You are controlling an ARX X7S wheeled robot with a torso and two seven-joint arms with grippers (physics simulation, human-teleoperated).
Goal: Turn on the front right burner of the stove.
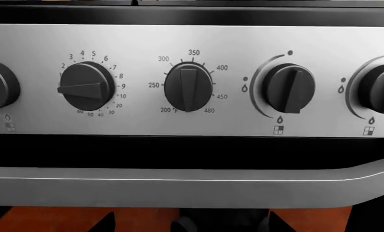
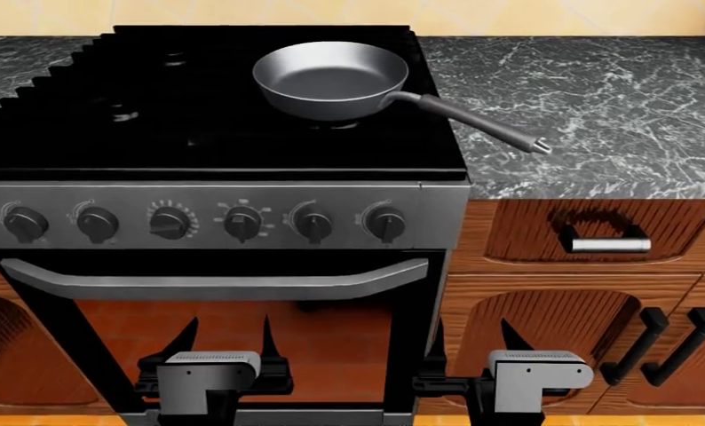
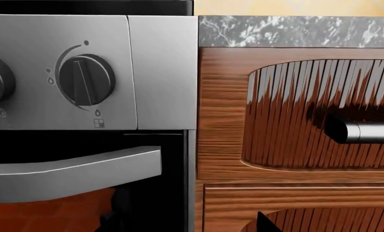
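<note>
The stove (image 2: 441, 213) has a black grate top and a steel panel with six black knobs. A grey frying pan (image 2: 328, 78) sits over the right side of the grates. Only a sliver of grey ring of the front right burner (image 2: 343, 125) shows under it. The rightmost knob (image 2: 384, 223) also shows in the right wrist view (image 3: 85, 79), pointer upright. My left gripper (image 2: 227, 335) is open and empty, low before the oven door; it also shows in the left wrist view (image 1: 190, 220). My right gripper (image 2: 471, 339) is open and empty at the stove's lower right corner.
The oven door handle (image 2: 217, 280) runs below the knobs. Brown wooden cabinets with a drawer handle (image 2: 607, 243) and door handles (image 2: 667, 342) stand to the right. The marble countertop (image 2: 601, 98) flanks the stove; the pan handle (image 2: 477, 122) reaches over it.
</note>
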